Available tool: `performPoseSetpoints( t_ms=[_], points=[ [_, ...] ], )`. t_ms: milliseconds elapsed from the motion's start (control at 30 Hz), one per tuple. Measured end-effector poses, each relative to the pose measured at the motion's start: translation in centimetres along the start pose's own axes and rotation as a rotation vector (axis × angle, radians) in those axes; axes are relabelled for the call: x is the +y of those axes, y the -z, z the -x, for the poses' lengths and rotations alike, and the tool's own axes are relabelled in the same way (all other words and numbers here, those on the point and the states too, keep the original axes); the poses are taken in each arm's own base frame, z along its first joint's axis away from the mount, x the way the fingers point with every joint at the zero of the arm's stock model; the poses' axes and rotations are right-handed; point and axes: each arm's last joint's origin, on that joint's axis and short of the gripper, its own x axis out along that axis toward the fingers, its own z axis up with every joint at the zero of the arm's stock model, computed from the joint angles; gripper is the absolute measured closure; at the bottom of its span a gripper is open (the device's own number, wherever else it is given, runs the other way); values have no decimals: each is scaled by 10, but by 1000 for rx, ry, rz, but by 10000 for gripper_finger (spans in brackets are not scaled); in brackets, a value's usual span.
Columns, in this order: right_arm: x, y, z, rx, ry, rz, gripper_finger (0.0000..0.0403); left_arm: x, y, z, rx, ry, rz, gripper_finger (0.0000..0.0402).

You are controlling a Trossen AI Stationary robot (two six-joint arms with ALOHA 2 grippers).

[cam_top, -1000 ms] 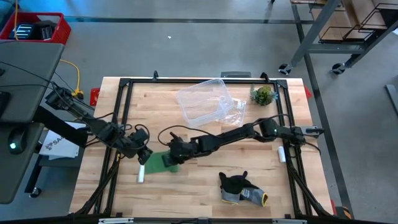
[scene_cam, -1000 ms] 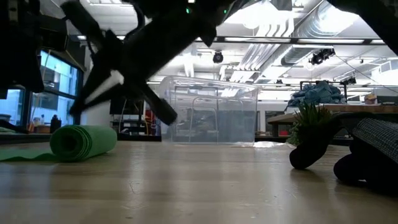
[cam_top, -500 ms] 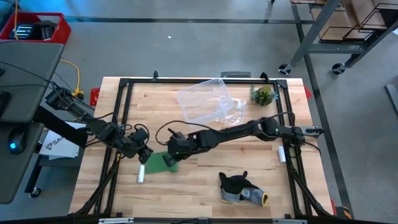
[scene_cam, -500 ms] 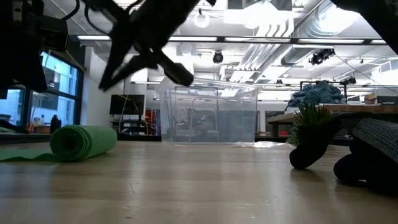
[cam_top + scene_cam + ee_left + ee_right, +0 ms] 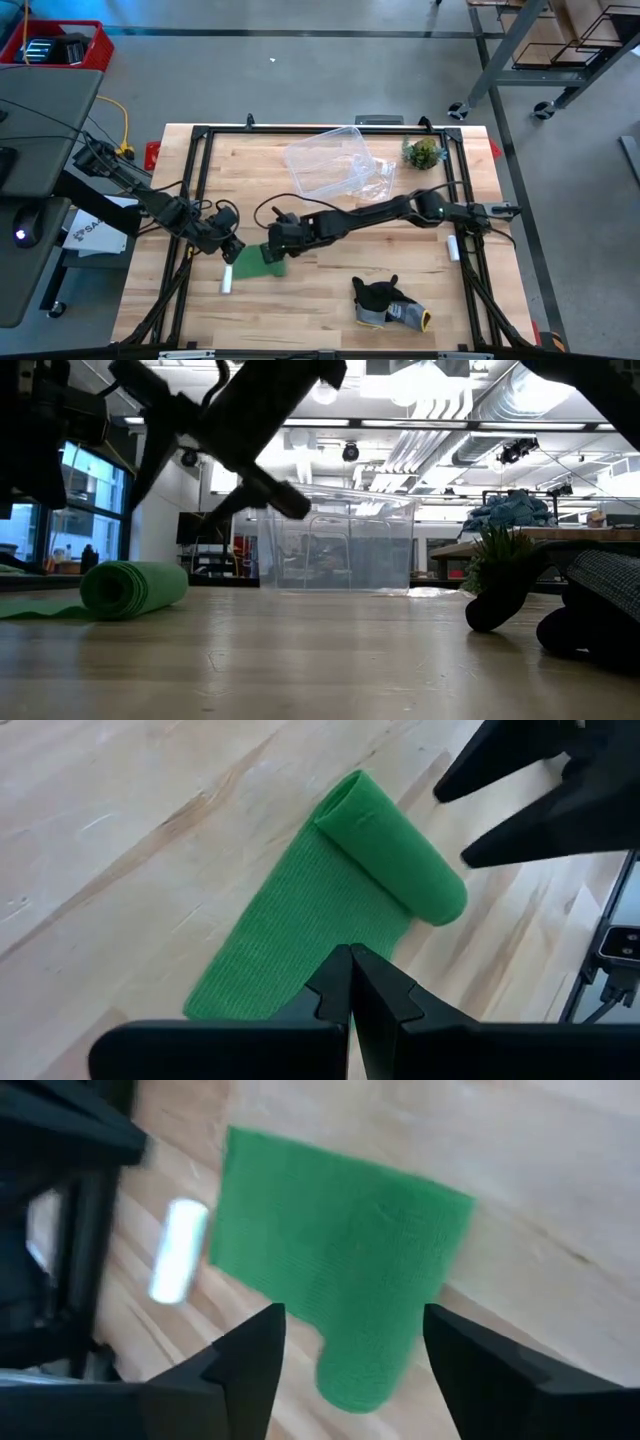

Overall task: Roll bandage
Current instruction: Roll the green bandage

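Bandage (image 5: 258, 262) lies left of table centre, partly rolled, roll at its right end. Flat tail is pinned by the left gripper (image 5: 350, 1005), fingers closed. Right gripper (image 5: 345, 1342) is held spread above the roll, likely for pushing it leftward

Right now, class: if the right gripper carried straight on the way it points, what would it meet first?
Most likely the bandage: the right gripper is open, its fingers straddling the rolled end, with the flat strip beyond. The small white cylinder lies off to one side. Height above the roll is unclear.
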Motion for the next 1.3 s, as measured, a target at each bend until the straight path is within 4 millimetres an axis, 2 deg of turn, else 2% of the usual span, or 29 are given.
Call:
performPoseSetpoints(
  t_ms=[233, 600, 833, 967, 1200, 1300],
  points=[
    [-4, 3, -8, 26, 18, -18, 169, 0, 1, 0, 16, 0, 4, 401],
    [-16, 6, -35, 58, 34, -68, 169, 1, 0, 0, -3, -16, 1, 401],
    [-19, 5, -40, 64, 43, -111, 183, 2, 0, 0, -8, -21, 0, 401],
    [-20, 5, -39, 49, 59, -134, 230, 2, 0, 0, -8, -20, 0, 401],
    [-19, 0, -39, 16, 47, -89, 375, 2, 0, 0, -9, -21, 0, 401],
    [-20, -2, -39, -6, 53, -101, 392, 2, 0, 0, -9, -22, -1, 401]
  ],
)
